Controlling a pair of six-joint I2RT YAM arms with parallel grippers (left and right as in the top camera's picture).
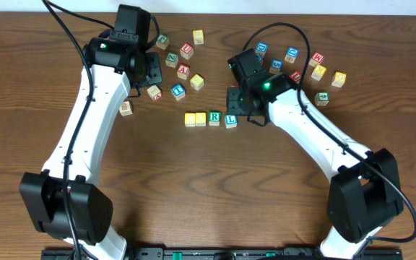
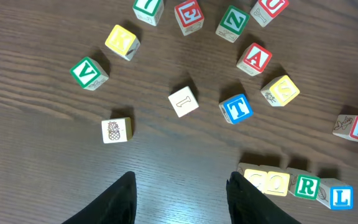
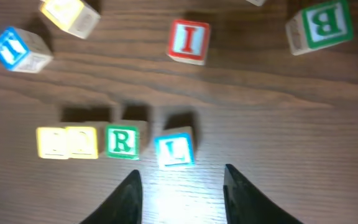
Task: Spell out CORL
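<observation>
CORL row assembled on brown wooden worktop (image 1: 215, 188): two yellow-faced wooden cubes (image 1: 191, 119) adjoin the white green-R cube (image 1: 214, 118). The white blue-L cube (image 1: 230, 120) sits just beside it on the opposite side, slightly out of line. Left end effector (image 2: 180, 200) and right end effector (image 3: 182, 194): fingers apart, empty. Probably remaining: align L.

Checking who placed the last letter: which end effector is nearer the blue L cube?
Right. The right end effector is right next to the blue L cube, not touching it. The left end effector is farther off, beyond the outermost yellow cube.

CORL cubes (image 1: 210, 119) in row, scattered cubes (image 1: 184, 70) behind
</observation>
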